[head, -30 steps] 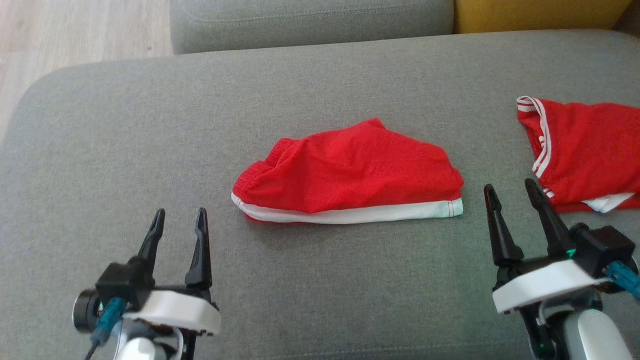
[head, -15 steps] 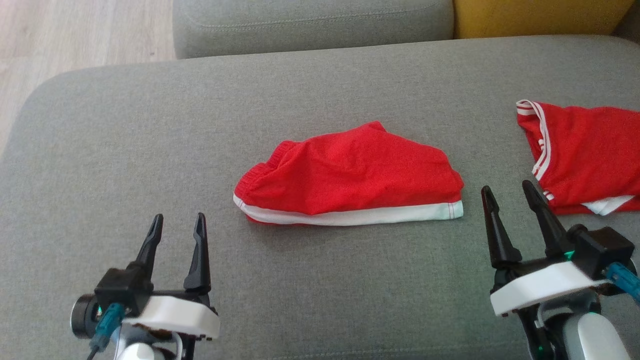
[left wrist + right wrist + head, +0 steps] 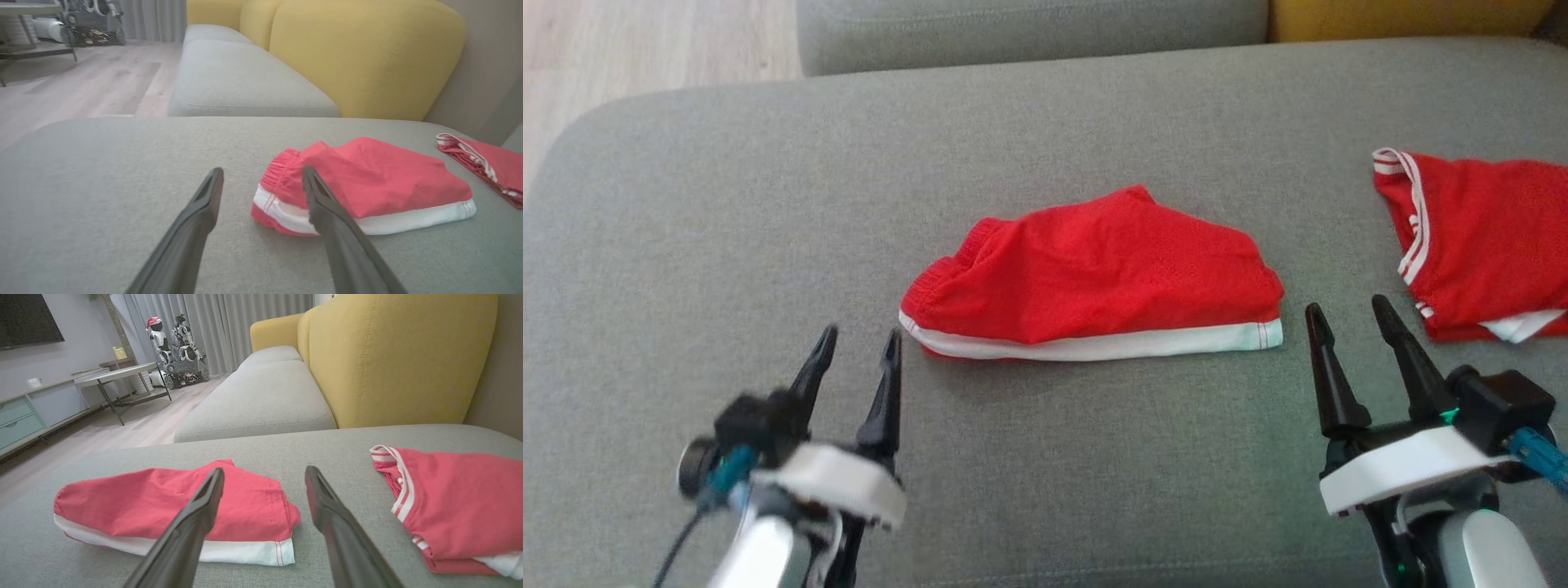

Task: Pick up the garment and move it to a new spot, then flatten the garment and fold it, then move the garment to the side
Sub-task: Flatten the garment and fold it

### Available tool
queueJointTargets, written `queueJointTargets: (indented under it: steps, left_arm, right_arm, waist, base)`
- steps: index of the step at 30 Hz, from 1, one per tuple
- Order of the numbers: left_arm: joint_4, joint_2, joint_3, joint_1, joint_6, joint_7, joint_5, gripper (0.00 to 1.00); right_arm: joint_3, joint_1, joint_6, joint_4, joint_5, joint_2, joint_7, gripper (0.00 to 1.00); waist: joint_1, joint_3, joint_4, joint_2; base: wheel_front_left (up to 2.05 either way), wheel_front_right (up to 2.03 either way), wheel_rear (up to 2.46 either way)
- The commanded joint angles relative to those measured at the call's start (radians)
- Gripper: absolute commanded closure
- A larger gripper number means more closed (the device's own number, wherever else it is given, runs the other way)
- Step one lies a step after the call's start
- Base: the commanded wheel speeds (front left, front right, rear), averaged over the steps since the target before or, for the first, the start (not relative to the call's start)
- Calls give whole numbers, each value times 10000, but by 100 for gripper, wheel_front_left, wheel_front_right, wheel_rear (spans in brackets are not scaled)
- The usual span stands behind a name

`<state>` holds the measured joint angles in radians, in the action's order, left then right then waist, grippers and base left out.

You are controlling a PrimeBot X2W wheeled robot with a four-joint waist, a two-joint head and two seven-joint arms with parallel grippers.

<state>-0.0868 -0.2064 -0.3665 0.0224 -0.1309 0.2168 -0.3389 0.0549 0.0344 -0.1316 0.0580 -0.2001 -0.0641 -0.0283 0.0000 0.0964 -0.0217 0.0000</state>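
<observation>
On the sofa (image 3: 727,204), folded shorts (image 3: 1094,278) lie between left gripper (image 3: 862,333) and right gripper (image 3: 1344,305), jaws of both spread, empty. Better to pinch all layers at each end, lifting together.

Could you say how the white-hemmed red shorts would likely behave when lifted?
The red shorts look thin and mesh-like, so probably light and floppy, drooping from a pinch. They lie in loose layers, so lifting one edge may undo the fold.
</observation>
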Motion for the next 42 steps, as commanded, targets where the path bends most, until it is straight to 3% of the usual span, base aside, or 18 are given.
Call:
queueJointTargets:
  steps: [1, 9, 15, 16, 17, 26, 41, 42]
  left_arm:
    - [-34, -27, 251, 1110, 241, -142, -174, 0]
    - [-2051, 83, 99, 2420, 1039, -1072, -819, 0]
    - [-2738, 127, 81, 2653, 1239, -1246, -1055, 0]
    - [-2813, 134, 82, 2685, 1265, -1228, -1083, 19]
    - [-2900, 147, 55, 2742, 1362, -1146, -1124, 100]
    - [-3135, 217, -59, 2975, 1494, -905, -1168, 100]
    - [-3365, 463, -428, 3544, 1609, -611, -1052, 100]
    - [-3393, 464, -433, 3553, 1616, -575, -1058, 100]
  right_arm:
    - [240, -341, 9, 293, -58, 19, -26, 0]
    - [377, -579, 9, 24, -132, 46, 37, 0]
    - [345, -558, 9, -188, -209, 69, 86, 0]
    - [335, -559, 9, -225, -234, 74, 90, 0]
    - [323, -568, 9, -303, -290, 82, 95, 0]
    - [10, -854, 9, -1605, -307, -25, -56, 0]
    - [1223, -3123, 9, -5602, -656, -245, 215, 2]
    - [1299, -3200, 9, -5763, -707, -244, 237, 55]
  waist:
    - [0, 167, -49, 0]
    - [0, 466, -431, 0]
    - [0, 541, -558, 0]
    - [0, 556, -569, 0]
    - [0, 587, -583, 0]
    - [0, 681, -444, 0]
    - [0, 1105, 120, 0]
    - [0, 1113, 131, 0]
  base:
    - [0, 0, 0]
    - [0, 0, 0]
    - [0, 0, 0]
    - [0, 0, 0]
    - [0, 0, 0]
    - [0, 0, 0]
    - [0, 0, 0]
    - [0, 0, 0]
